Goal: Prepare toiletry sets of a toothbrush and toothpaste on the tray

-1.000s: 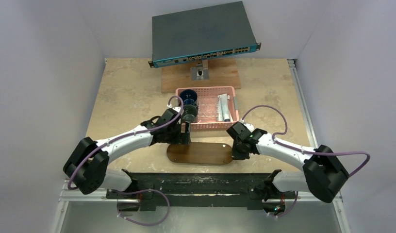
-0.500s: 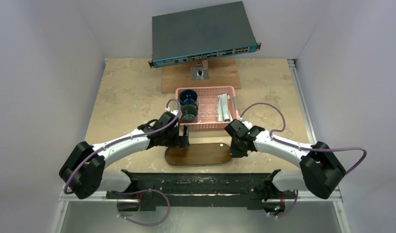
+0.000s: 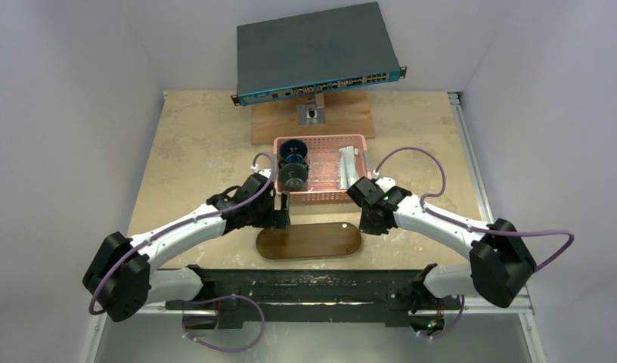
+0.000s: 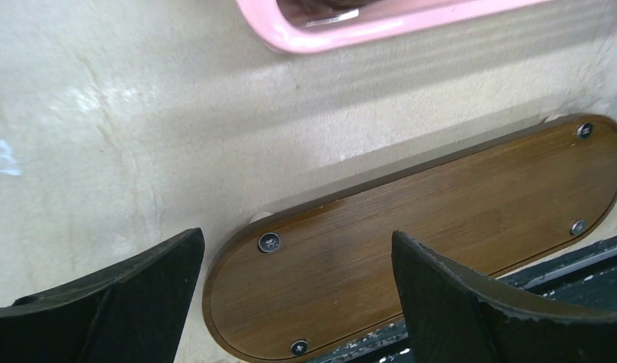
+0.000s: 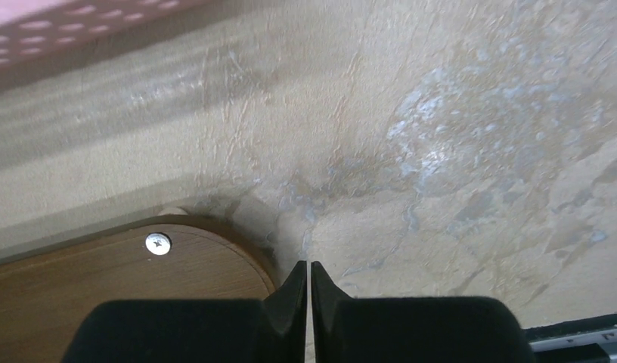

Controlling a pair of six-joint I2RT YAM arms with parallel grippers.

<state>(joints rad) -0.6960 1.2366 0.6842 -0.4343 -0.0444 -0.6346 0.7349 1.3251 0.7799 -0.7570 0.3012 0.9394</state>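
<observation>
Matt wooden tray [image 4: 441, 219], pink plastic basket [image 3: 320, 198]

The top external camera sits high at the near side and looks down and forward, from far, over the whole worktop [image 3: 199, 151]. The left wrist camera is close to the worktop and looks down at it between the left fingers [image 4: 472, 302], which frame the bottom edge of its view. The right wrist camera is even closer and looks down past the right fingers [image 5: 215, 333] at the bottom middle. All three views share the tray [image 3: 309, 240] and the near edge of the pink basket [image 3: 320, 198]. The left wrist view takes in nearly the whole tray, the right wrist view only its rounded right end.
</observation>
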